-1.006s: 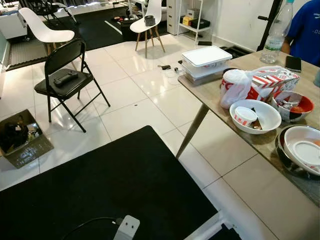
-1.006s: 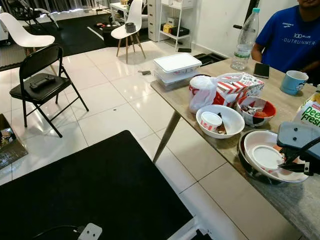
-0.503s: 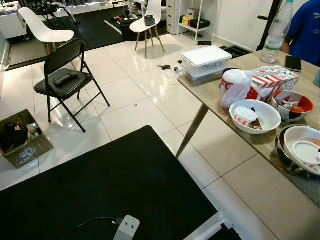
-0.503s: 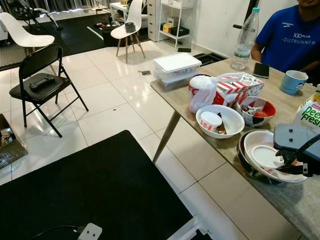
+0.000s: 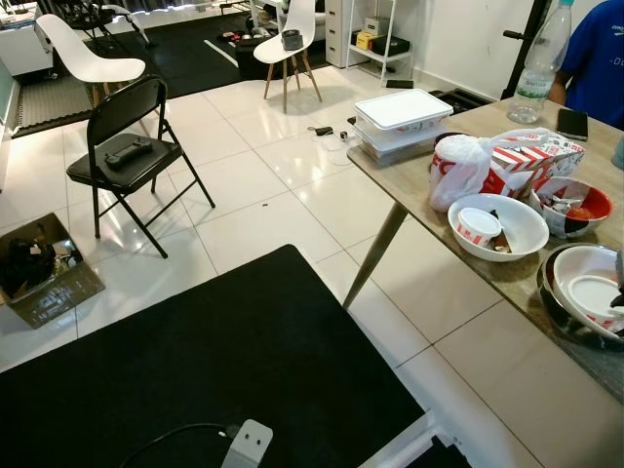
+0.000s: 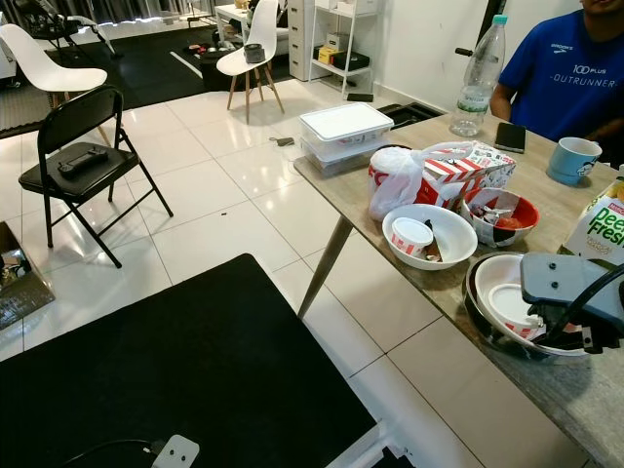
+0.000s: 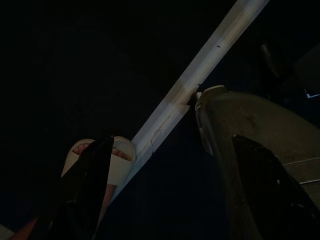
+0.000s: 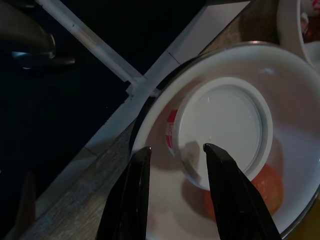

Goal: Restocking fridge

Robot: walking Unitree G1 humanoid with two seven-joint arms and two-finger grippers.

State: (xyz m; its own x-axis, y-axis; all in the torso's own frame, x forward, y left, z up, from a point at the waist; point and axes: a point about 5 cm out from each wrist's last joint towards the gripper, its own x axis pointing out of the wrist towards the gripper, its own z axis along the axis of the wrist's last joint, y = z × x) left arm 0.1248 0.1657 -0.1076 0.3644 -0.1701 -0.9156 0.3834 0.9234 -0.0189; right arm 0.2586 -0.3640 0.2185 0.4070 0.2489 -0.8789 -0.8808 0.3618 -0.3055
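Since a second ago your right gripper (image 8: pixel 172 192) has dropped lower over the white bowl (image 6: pixel 487 283).
Its fingers are spread apart, empty, straddling the rim of the lidded white tub (image 8: pixel 220 130) lying in that bowl on the table (image 6: pixel 429 312); descend squarely before closing. The tub is round, red-printed, beside something orange. The left arm hangs idle.

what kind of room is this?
Probably a lived-in home dining or living area: a wooden table with used white bowls and takeaway bags, glossy white floor tiles, a black folding chair.
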